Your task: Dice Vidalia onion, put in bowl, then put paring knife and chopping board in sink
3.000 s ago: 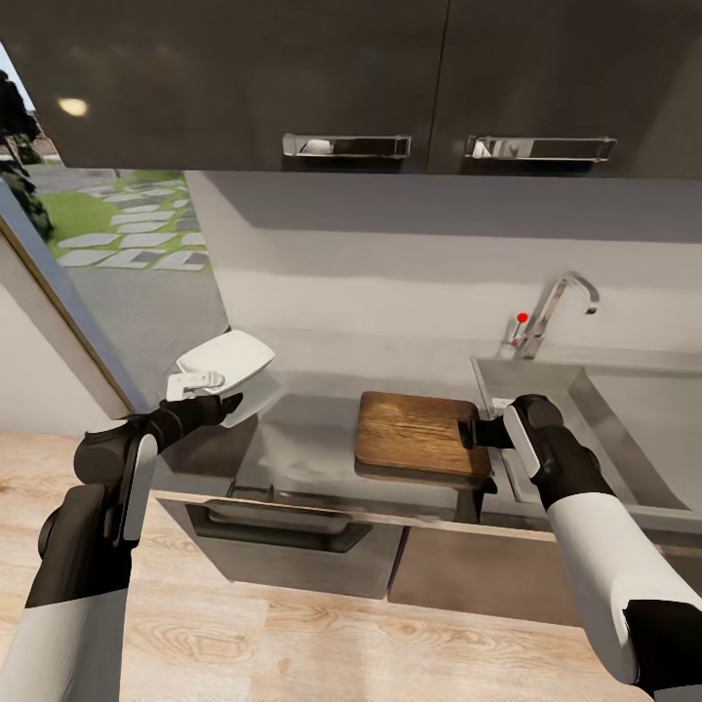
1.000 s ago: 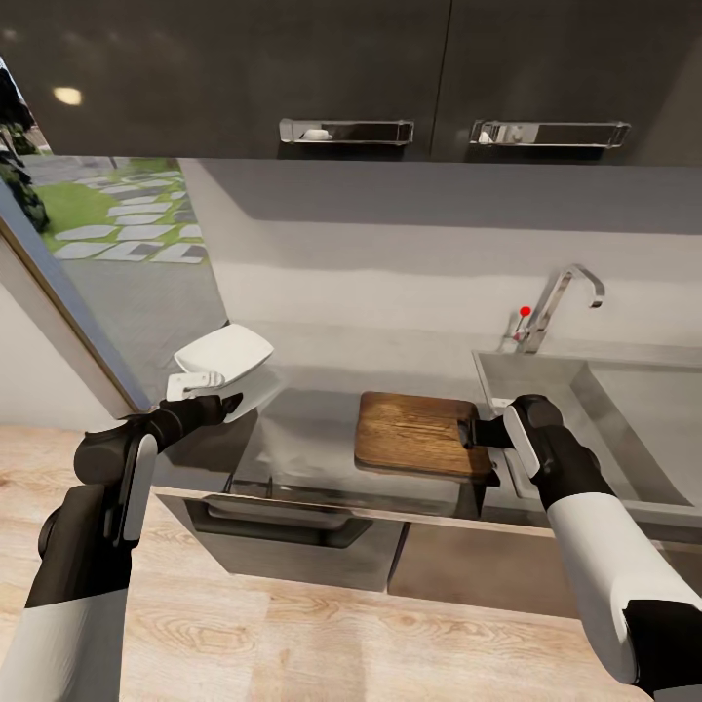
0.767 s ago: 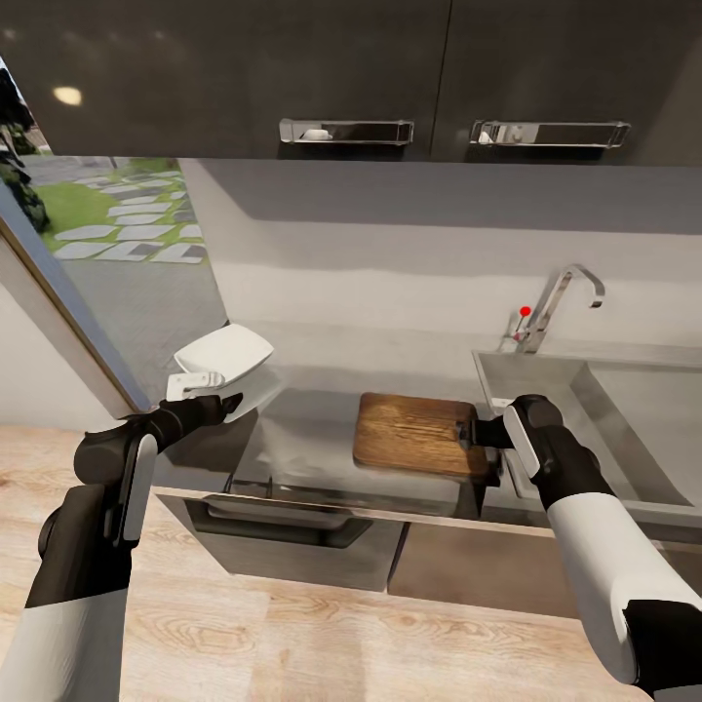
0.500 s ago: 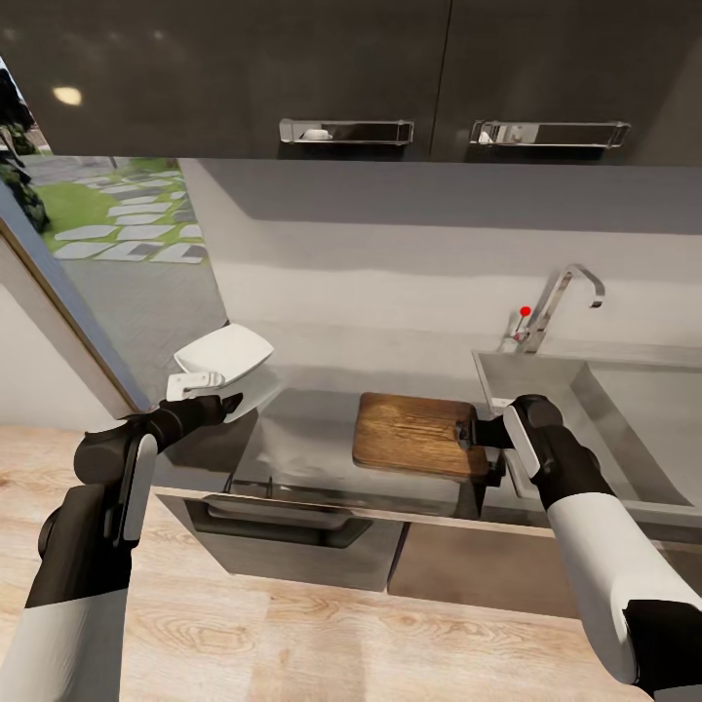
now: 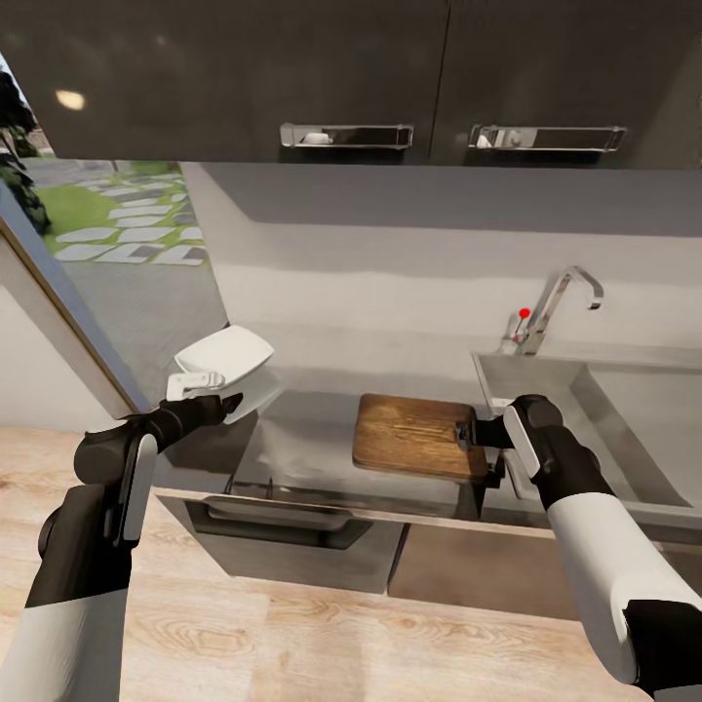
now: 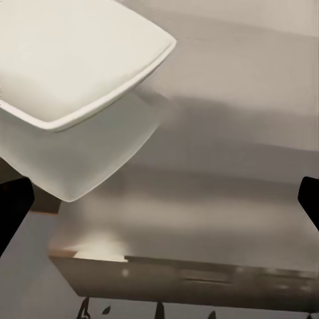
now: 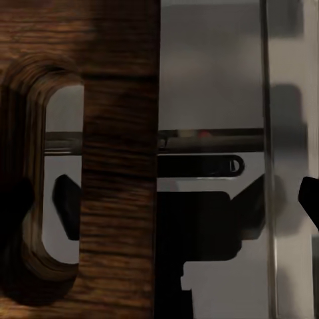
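Observation:
The chopping board (image 5: pixel 414 434) lies on the grey countertop (image 5: pixel 312 429), just left of the sink (image 5: pixel 531 369). My right gripper (image 5: pixel 475 434) is at the board's right end and open. In the right wrist view its fingers straddle the board's (image 7: pixel 119 80) handle-hole end, one fingertip (image 7: pixel 310 199) beyond the board's edge. The white bowl (image 5: pixel 224 356) sits tilted at the counter's left end. Just in front of it my left gripper (image 5: pixel 210 392) is open and empty, with the bowl (image 6: pixel 73 60) ahead of it. The onion and the paring knife are out of view.
A chrome tap (image 5: pixel 561 297) with a red knob stands behind the sink. Dark upper cabinets (image 5: pixel 390 78) hang overhead. Below the counter is a drawer with a long handle (image 5: pixel 278 512). A glass wall (image 5: pixel 107 263) closes off the left side.
The board has shifted a touch to the left and turned slightly. Both arms stay where they were; the camera has moved a little.

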Robot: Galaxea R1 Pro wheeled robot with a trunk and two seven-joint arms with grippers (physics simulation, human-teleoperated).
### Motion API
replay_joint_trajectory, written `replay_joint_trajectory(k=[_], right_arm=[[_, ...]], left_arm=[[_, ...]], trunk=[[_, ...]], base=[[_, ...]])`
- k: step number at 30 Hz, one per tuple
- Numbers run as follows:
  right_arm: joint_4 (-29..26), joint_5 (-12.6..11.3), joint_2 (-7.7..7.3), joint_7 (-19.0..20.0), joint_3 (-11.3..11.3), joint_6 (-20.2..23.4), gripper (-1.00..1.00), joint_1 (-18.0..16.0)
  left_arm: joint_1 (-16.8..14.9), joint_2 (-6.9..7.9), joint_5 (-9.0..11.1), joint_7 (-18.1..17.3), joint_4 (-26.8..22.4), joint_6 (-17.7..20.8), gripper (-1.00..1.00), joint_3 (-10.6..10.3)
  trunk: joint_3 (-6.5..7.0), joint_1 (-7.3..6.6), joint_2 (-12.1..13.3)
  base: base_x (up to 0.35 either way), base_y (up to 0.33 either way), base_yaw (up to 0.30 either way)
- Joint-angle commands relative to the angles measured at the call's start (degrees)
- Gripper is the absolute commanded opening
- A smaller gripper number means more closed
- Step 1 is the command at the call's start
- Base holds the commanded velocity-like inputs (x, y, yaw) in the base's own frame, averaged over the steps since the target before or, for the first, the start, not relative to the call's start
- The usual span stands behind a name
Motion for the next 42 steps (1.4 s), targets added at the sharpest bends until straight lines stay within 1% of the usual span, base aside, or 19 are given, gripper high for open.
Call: replay_joint_trajectory(k=[1, 5, 8, 11, 18, 27, 30, 35, 38, 39, 42], right_arm=[[-0.06, -0.62, -0.01, -0.56, 0.0, 0.19, 1.0, -0.05], [-0.32, -0.62, -0.03, -0.56, 0.02, 0.19, 1.0, -0.05], [-2.11, -0.62, 0.01, -0.56, 0.15, 0.19, 1.0, -0.05], [-5.86, -0.62, -0.03, -0.56, 0.32, 0.19, 1.0, -0.05], [-7.47, -0.62, -0.03, -0.56, 0.36, 0.19, 1.0, -0.03], [-12.06, -0.62, -0.03, -0.56, 0.39, 0.19, 1.0, 0.6], [-15.71, -0.62, -0.03, -0.56, 0.41, 0.19, 1.0, 2.11], [-18.43, -0.62, -0.03, -0.56, 0.43, 0.19, 1.0, 3.41], [-20.55, -0.62, -0.03, -0.56, 0.47, 0.19, 1.0, 4.5], [-22.45, -0.62, -0.02, -0.56, 0.5, 0.19, 1.0, 5.44], [-24.13, -0.67, -0.02, -0.56, 0.54, 0.19, 1.0, 6.37]], left_arm=[[-0.07, 0.0, 0.03, -0.2, -0.05, 0.32, 1.0, 0.07], [-0.05, 0.0, 0.03, -0.2, -0.05, 0.32, 1.0, 0.08], [-0.02, 0.0, 0.03, -0.2, -0.06, 0.32, 1.0, 0.04], [-0.03, 0.0, -0.02, -0.2, -0.12, 0.32, 1.0, 0.0], [-0.04, 0.0, -0.02, -0.22, -0.28, 0.29, 1.0, -0.01], [-0.02, 0.0, 0.02, -0.26, -0.32, 0.24, 1.0, -0.01], [-0.01, 0.0, 0.03, -0.23, -0.33, 0.23, 1.0, -0.01], [-0.01, 0.0, 0.02, -0.25, -0.33, 0.23, 1.0, -0.01], [-0.01, 0.0, 0.0, -0.26, -0.33, 0.23, 1.0, -0.01], [-0.01, 0.0, -0.02, -0.27, -0.33, 0.23, 1.0, -0.01], [-0.01, 0.0, -0.05, -0.28, -0.33, 0.23, 1.0, -0.01]], trunk=[[-0.04, 0.04, -0.11], [0.2, 0.04, -0.11], [0.28, 0.04, -0.11], [0.3, 0.04, -0.11], [0.31, 0.04, -0.11], [0.45, 0.04, -0.11], [0.69, 0.04, -0.11], [1.14, 0.04, -0.11], [1.41, 0.04, -0.11], [1.5, 0.04, -0.11], [1.78, 0.04, -0.11]], base=[[0.0, 0.0, 0.0], [0.0, 0.0, 0.0], [0.0, 0.0, 0.0], [0.0, 0.0, 0.0], [0.0, 0.0, 0.0], [0.0, 0.0, 0.0], [0.0, 0.0, 0.0], [0.0, 0.0, 0.0], [0.0, 0.0, 0.0], [0.0, 0.0, 0.0], [0.0, 0.0, 0.0]])
